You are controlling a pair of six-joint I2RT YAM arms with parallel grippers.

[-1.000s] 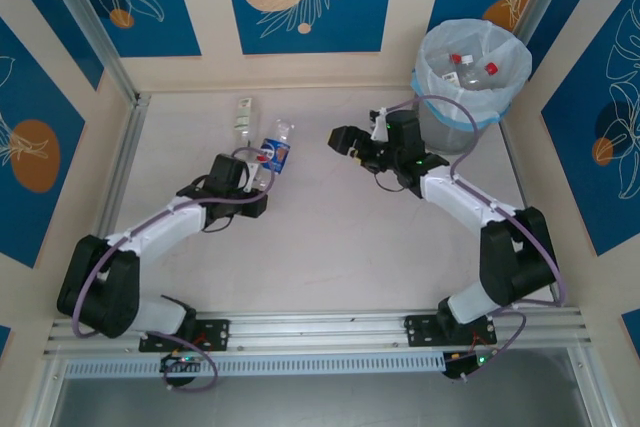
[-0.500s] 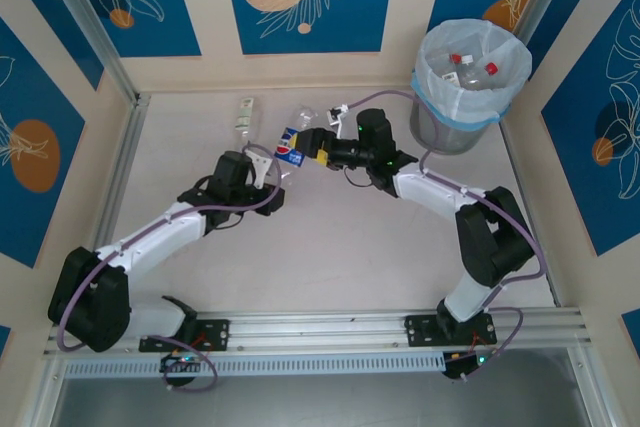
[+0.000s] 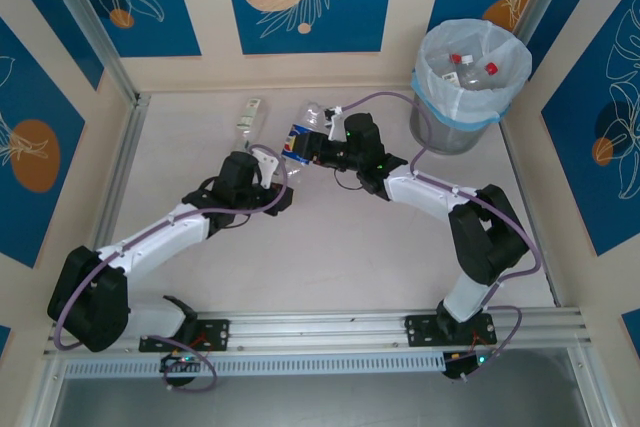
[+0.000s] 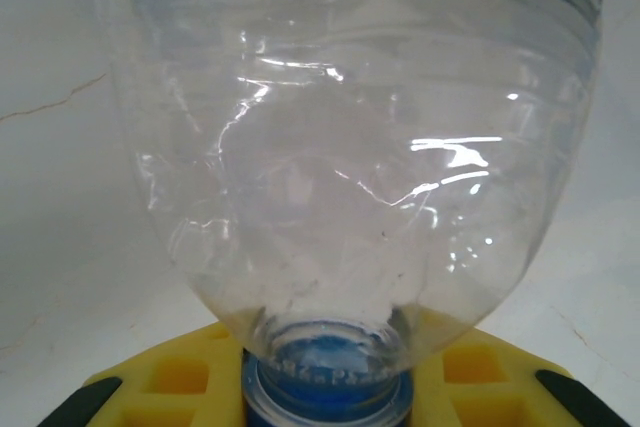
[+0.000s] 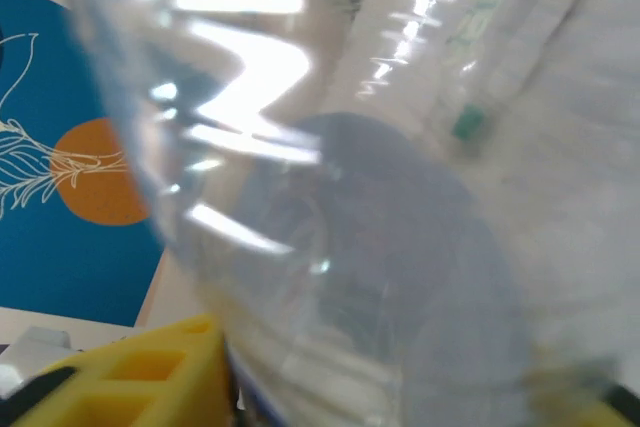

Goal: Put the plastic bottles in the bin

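Note:
A clear crushed plastic bottle [image 3: 300, 134] with a blue label and blue cap hangs between both arms, left of the table's centre. My left gripper [image 3: 272, 160] is shut on its capped neck; the blue cap [image 4: 328, 387] sits between the yellow pads [image 4: 170, 377]. My right gripper [image 3: 312, 147] has come in from the right, and its jaws are closing round the labelled body [image 5: 380, 277], with a yellow pad [image 5: 150, 367] against it. Another plastic bottle [image 3: 246, 115] with a green-white label lies on the table further left. The bin [image 3: 445, 132] stands at the back right.
Inside the bin's bag lie two bottles with red caps [image 3: 455, 59]. Patterned walls close off the back and both sides. A metal rail [image 3: 320, 327] runs along the near edge by the arm bases.
My right arm swung left from beside the bin to the bottle, and its jaws began to close on the bottle's body. My left arm carried the bottle up and to the right.

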